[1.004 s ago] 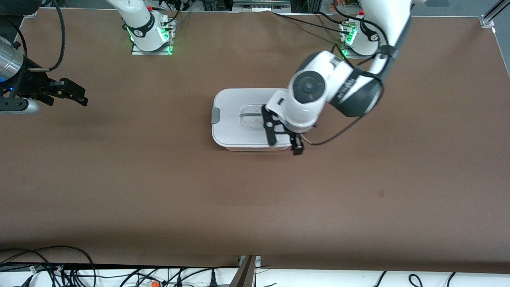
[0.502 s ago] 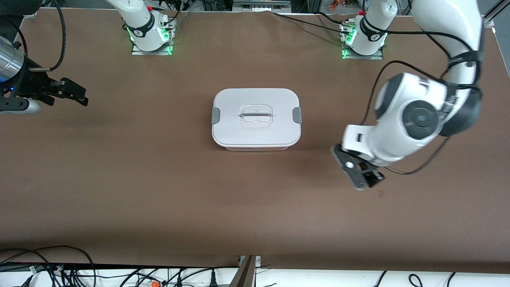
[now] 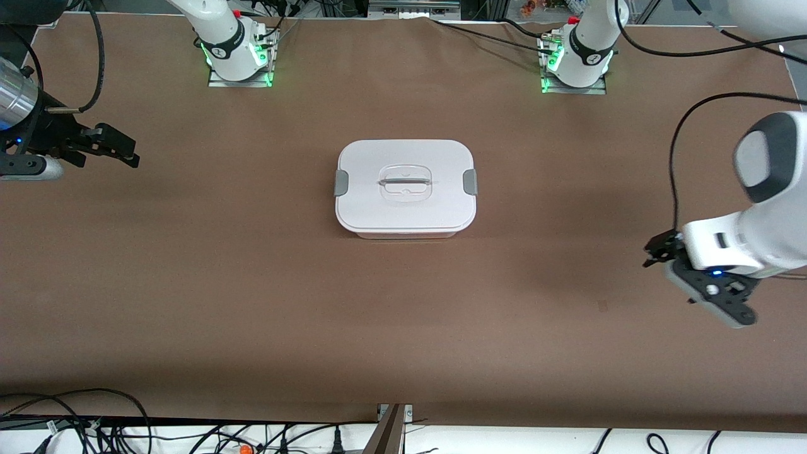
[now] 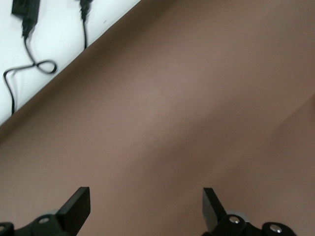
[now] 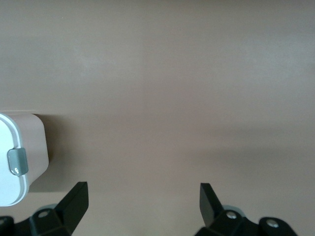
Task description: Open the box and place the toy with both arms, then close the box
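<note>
The box stands shut at the middle of the brown table, with its white lid on, a grey clip at each end and the clear handle in the centre. The toy is out of view. My left gripper is open and empty, over bare table at the left arm's end, well apart from the box; the left wrist view shows table under it and the table's edge. My right gripper is open and empty, waiting over the right arm's end. The right wrist view shows a corner of the box with one clip.
The two arm bases stand along the table's edge farthest from the front camera. Cables lie off the table's nearest edge. The left wrist view shows the table's edge and cables on a white floor.
My left arm has swung from over the box's lid out to its own end of the table, leaving the whole lid in sight. The box and right arm have not moved.
</note>
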`<state>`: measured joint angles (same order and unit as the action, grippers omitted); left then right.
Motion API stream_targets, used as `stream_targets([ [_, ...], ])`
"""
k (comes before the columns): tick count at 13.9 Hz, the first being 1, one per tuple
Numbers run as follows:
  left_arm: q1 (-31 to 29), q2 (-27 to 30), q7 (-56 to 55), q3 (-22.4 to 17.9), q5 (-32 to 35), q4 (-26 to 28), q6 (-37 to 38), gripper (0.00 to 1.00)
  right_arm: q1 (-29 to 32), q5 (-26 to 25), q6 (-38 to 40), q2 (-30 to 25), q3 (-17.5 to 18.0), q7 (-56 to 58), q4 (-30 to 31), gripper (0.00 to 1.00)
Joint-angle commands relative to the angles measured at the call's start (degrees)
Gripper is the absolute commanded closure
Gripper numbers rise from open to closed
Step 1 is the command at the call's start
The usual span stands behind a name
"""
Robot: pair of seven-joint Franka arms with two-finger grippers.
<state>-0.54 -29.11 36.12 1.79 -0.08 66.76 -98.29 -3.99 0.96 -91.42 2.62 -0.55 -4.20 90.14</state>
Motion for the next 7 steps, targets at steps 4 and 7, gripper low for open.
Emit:
stream_targets([
  [4,0.27,14.23,-21.15,-1.70,-3.52,9.33,8.19,0.00,0.12,-1.05,0.90,0.63,0.20,-0.73,-1.11,0.00],
  [7,0.10,19.16,-17.41,-4.15,-2.74,12.68,8.38,0.00,0.12,-1.05,0.90,0.63,0.20,-0.72,-1.11,0.00],
])
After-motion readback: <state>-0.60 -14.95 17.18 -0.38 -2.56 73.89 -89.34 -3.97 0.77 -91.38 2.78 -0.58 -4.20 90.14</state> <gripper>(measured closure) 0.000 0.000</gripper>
